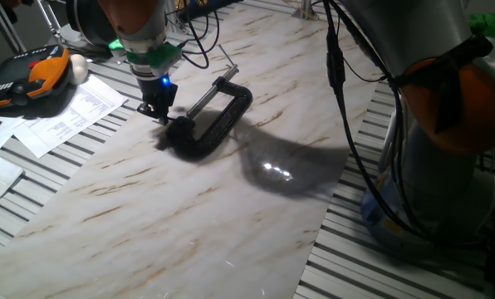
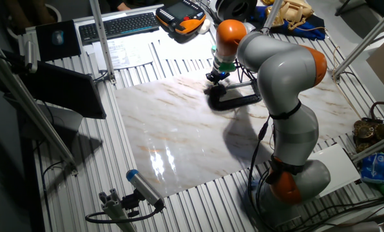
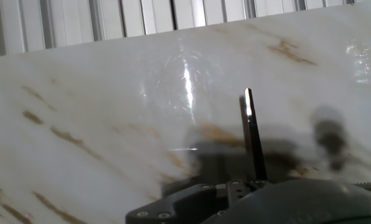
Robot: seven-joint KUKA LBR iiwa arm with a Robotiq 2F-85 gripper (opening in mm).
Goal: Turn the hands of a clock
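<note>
The clock is a black C-clamp (image 1: 218, 120) with a silver screw rod (image 1: 204, 97), lying flat on the marble board (image 1: 189, 199). It also shows in the other fixed view (image 2: 236, 100). The hand is a thin dark pin (image 3: 253, 140) rising from the clamp's rounded end (image 3: 297, 202); it stands free in the hand view. My gripper (image 1: 160, 114) hangs just above and left of that rounded end, fingers close together, holding nothing I can see. The other fixed view shows it there too (image 2: 216, 78). The pin is too small to make out in either fixed view.
An orange and black teach pendant (image 1: 31, 79) and papers (image 1: 69, 116) lie at the left. Cables (image 1: 199, 33) run behind the clamp. The robot's base (image 1: 447, 141) stands at the right. A keyboard (image 2: 118, 24) lies beyond the board on the slatted table (image 2: 198, 200).
</note>
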